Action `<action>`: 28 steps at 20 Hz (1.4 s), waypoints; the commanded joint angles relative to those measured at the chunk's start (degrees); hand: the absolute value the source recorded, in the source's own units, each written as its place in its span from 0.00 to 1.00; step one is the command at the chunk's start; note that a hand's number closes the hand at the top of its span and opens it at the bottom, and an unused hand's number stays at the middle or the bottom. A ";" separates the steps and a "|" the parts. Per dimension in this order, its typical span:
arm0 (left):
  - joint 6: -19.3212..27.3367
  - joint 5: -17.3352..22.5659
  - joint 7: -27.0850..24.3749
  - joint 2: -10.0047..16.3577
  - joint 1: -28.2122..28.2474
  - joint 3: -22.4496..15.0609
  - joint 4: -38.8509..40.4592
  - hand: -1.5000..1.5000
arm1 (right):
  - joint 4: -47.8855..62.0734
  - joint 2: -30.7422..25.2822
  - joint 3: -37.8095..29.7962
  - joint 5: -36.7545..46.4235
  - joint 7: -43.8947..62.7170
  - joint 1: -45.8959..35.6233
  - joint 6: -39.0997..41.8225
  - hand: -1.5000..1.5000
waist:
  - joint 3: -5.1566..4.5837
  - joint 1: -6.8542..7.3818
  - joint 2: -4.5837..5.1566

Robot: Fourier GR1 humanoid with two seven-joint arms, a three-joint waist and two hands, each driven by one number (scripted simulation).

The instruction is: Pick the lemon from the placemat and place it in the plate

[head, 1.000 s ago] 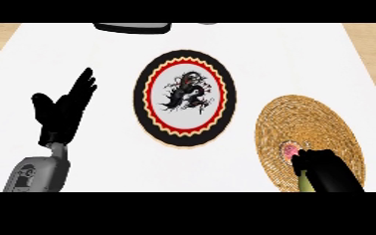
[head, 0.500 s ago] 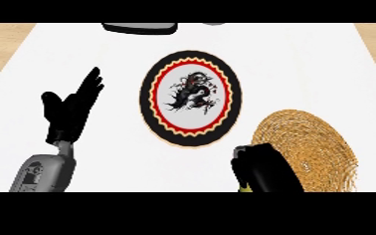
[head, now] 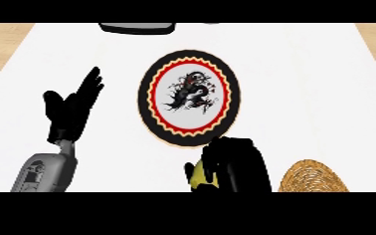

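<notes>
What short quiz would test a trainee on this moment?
1. True or false: the lemon lies on the plate.
2. Which hand is curled round the lemon? A) left hand B) right hand
3. Fill in: the placemat shows at the view's lower ___ corner.
Key: 1 false; 2 B; 3 right.

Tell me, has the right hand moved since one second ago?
Yes. The right hand, curled round the lemon, has shifted left, off the straw placemat, and is now at the near rim of the plate.
</notes>
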 commanded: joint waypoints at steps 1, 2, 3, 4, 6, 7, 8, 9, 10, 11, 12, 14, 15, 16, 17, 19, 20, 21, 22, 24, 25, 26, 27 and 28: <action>0.79 -0.85 -0.78 -1.27 0.63 -0.88 0.75 0.50 | 3.20 0.20 3.26 -3.16 16.30 -9.08 -4.80 1.00 | 0.08 0.39 0.42; 0.06 -0.11 1.27 -0.33 -1.53 -0.31 0.29 0.50 | 5.40 0.20 3.99 -1.72 20.08 -12.77 -4.61 1.00 | 0.08 0.09 0.26; -0.18 -0.09 1.03 -0.55 -2.29 -0.47 0.99 0.50 | 8.41 0.20 4.05 -2.54 22.66 -15.28 -6.68 1.00 | 0.09 0.14 0.46; -0.72 0.25 1.05 0.69 -2.06 0.41 0.25 0.50 | 11.17 0.20 2.96 -2.87 25.75 -19.19 -7.34 1.00 | 0.12 0.29 0.33; -0.23 -0.13 0.46 -0.11 -1.27 0.02 0.46 0.50 | 14.94 0.20 3.34 -3.77 32.23 -26.26 -8.05 1.00 | 0.12 0.25 0.20; -0.43 -0.16 -0.81 0.61 -1.98 1.14 2.63 0.50 | 17.72 0.20 2.41 -6.00 34.08 -30.09 -8.18 1.00 | 0.12 -0.35 0.32; 1.16 -1.57 -0.02 -1.11 -0.09 -0.95 0.00 0.50 | 22.44 0.21 1.14 -7.02 34.29 -32.72 -11.37 1.00 | 0.18 0.30 0.28; 0.38 0.20 2.57 0.67 -1.70 1.30 -0.54 0.50 | 23.99 0.20 1.13 -9.16 36.16 -36.41 -10.66 1.00 | 0.19 -0.29 0.13; -0.56 -0.15 -0.48 1.04 -2.93 1.78 2.86 0.50 | 29.22 0.20 0.13 -10.76 33.82 -37.18 -13.28 1.00 | 0.18 -1.00 0.34; 0.20 -0.41 -0.45 0.76 1.09 1.64 -0.08 0.50 | 32.62 0.20 0.37 -11.00 31.80 -36.28 -16.11 1.00 | 0.22 -1.29 0.10; -0.53 -0.06 0.30 0.37 1.30 0.86 -1.05 0.50 | 35.22 0.20 0.60 -12.67 34.41 -41.83 -15.35 1.00 | 0.21 -0.81 0.11; -1.53 0.33 -2.60 0.69 2.61 1.92 1.09 0.50 | 35.32 0.20 -2.48 -15.92 32.12 -43.09 -7.54 1.00 | 0.19 -1.92 0.01; 0.11 0.32 1.29 0.21 -0.86 1.97 -0.97 0.50 | 39.71 0.20 -2.55 -18.60 29.53 -42.80 -11.03 1.00 | 0.22 -1.84 0.08; 0.93 -0.83 0.83 -0.21 -1.49 1.67 1.15 0.50 | 40.83 0.20 -4.26 -20.00 24.44 -40.42 -9.06 1.00 | 0.23 -2.38 0.14; 0.61 -0.87 -0.52 -1.32 1.87 0.40 -0.65 0.50 | 42.80 0.20 -2.33 -22.08 26.12 -43.56 -6.11 1.00 | 0.21 -1.58 0.12; 2.40 -2.28 1.19 -1.85 0.18 -0.25 -1.23 0.50 | 43.53 0.21 -4.20 -28.52 23.34 -37.83 -15.64 1.00 | 0.29 -1.53 0.30; -1.44 0.21 -1.35 0.96 0.23 2.36 1.58 0.50 | 41.96 0.21 -4.72 -33.37 24.64 -39.92 -12.47 1.00 | 0.24 -1.39 0.36; -0.53 0.07 1.41 0.89 2.78 1.80 -3.80 0.50 | 46.42 0.21 -8.00 -34.37 18.86 -41.18 -11.35 0.00 | 0.27 -1.45 0.12; -1.17 0.09 -1.43 1.01 1.77 2.88 0.78 0.50 | 47.07 0.21 -6.78 -36.88 16.89 -42.31 -10.26 0.00 | 0.23 -1.91 0.18; -0.16 -0.95 0.33 -0.28 0.39 1.50 -0.42 0.50 | 51.72 0.21 -7.76 -39.22 9.10 -43.28 -11.23 0.00 | 0.25 -2.11 0.17; -1.55 0.16 -1.84 0.60 2.75 2.82 -0.47 0.50 | 53.95 0.21 -5.58 -40.96 9.60 -46.04 -14.94 0.00 | 0.24 -1.54 0.19; 1.16 -1.94 0.36 -1.78 2.06 0.49 -2.10 0.50 | 53.25 0.21 -5.14 -39.89 7.17 -44.48 -17.43 0.00 | 0.25 -1.95 0.08; 0.32 -0.74 1.66 -1.26 0.38 1.57 -0.95 0.50 | 54.31 0.21 -1.35 -40.38 9.14 -46.07 -20.31 0.00 | 0.24 -1.79 0.10; 0.88 -1.13 1.93 -0.72 0.67 1.93 -2.05 0.50 | 54.44 0.21 -6.87 -37.55 1.55 -44.07 -19.20 0.00 | 0.25 -2.45 0.03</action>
